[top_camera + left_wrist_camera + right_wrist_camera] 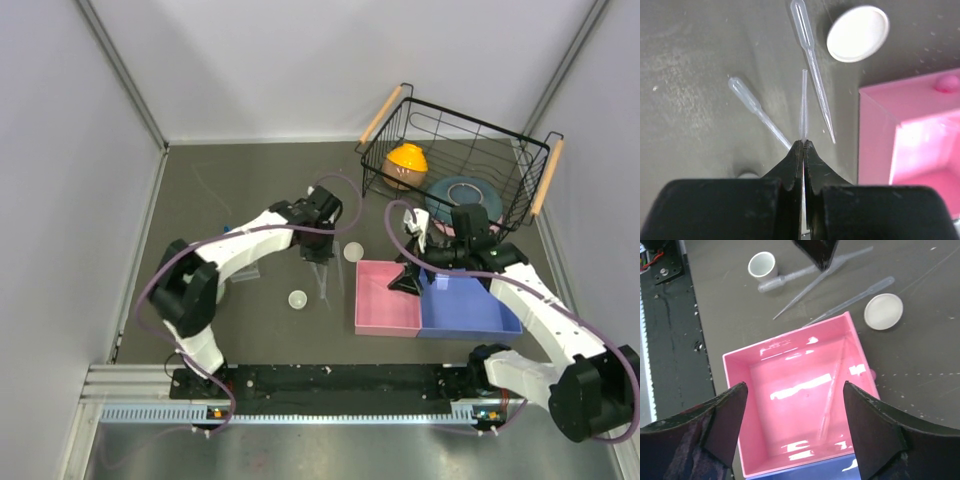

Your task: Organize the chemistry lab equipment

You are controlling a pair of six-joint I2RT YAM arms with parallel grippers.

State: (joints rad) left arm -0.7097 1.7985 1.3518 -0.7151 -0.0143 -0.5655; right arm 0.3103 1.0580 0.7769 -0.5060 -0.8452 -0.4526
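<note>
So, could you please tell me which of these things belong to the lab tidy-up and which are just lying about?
Belong to the job:
- held pipette in the left hand
- loose pipettes beside it
- another pipette in the pink bin
- white dish
- second white dish

Just lying about:
- wire basket
- orange bowl in it
- teal plate in it

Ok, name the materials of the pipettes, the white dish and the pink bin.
Pipettes: thin clear plastic, apparently; the table shows through them. White dish: opaque, matte white, plastic or ceramic, hard to tell. Pink bin: glossy moulded plastic, likely, given the sharp light reflections on its floor.
</note>
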